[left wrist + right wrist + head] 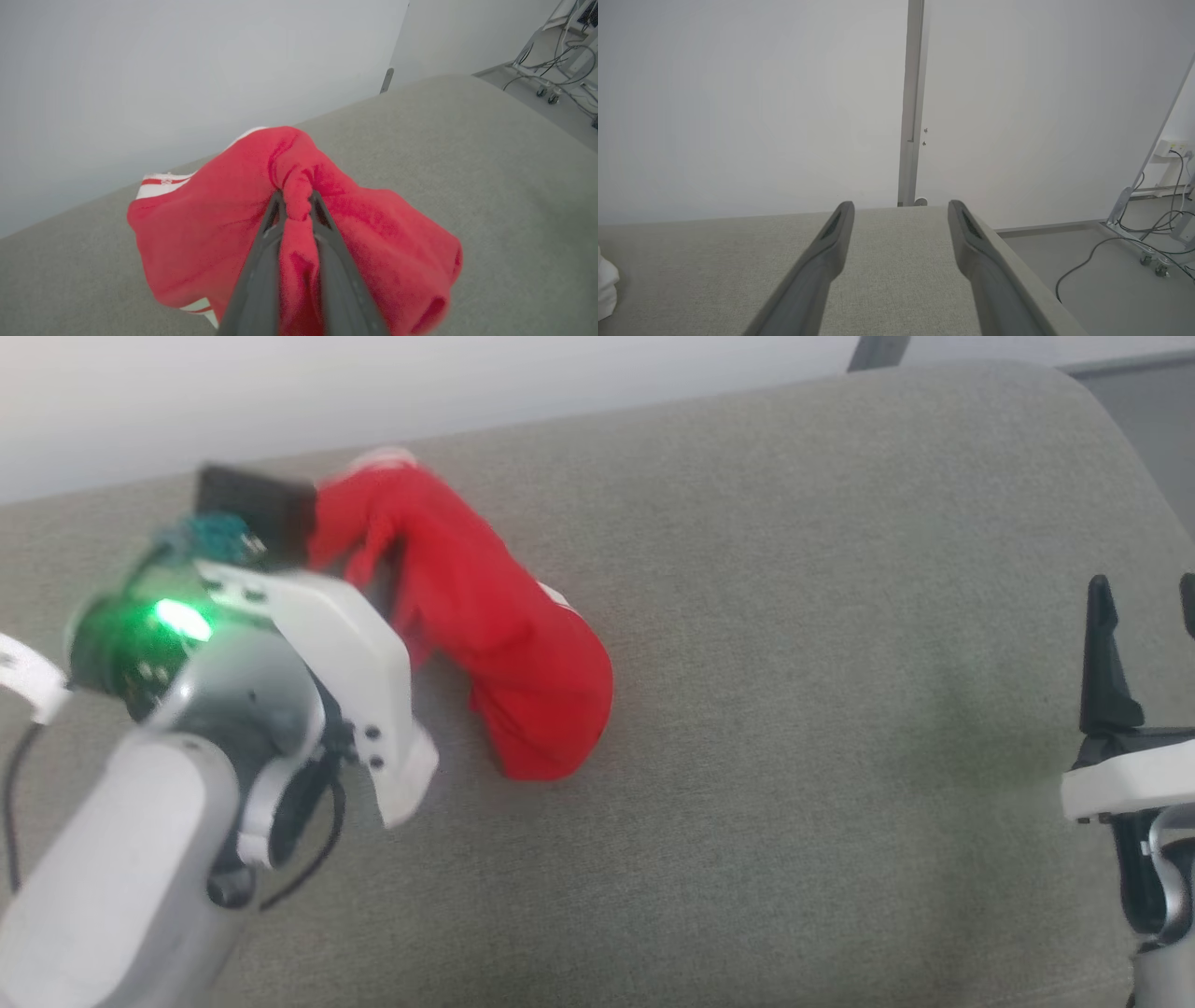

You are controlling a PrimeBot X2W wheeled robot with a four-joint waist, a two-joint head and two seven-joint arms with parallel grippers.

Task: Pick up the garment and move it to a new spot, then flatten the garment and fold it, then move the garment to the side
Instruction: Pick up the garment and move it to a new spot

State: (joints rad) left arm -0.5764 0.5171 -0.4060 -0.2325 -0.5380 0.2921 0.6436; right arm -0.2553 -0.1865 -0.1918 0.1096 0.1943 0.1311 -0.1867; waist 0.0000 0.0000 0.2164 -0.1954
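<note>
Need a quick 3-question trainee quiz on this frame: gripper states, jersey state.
1. True or false: the left gripper is shut on the garment.
2. The right gripper is: A) open, holding nothing; B) shut on cloth; C) pressing the garment flat.
3. Fill in: the garment is bunched up over a ___ fabric surface.
Key: 1 true; 2 A; 3 grey.

head: above, looking down on the grey cushion (pixel 794 709) | left wrist: tight on the red jersey (pixel 201 233) — wall (pixel 187 70) behind | right wrist: low, facing wall | shared: cushion
</note>
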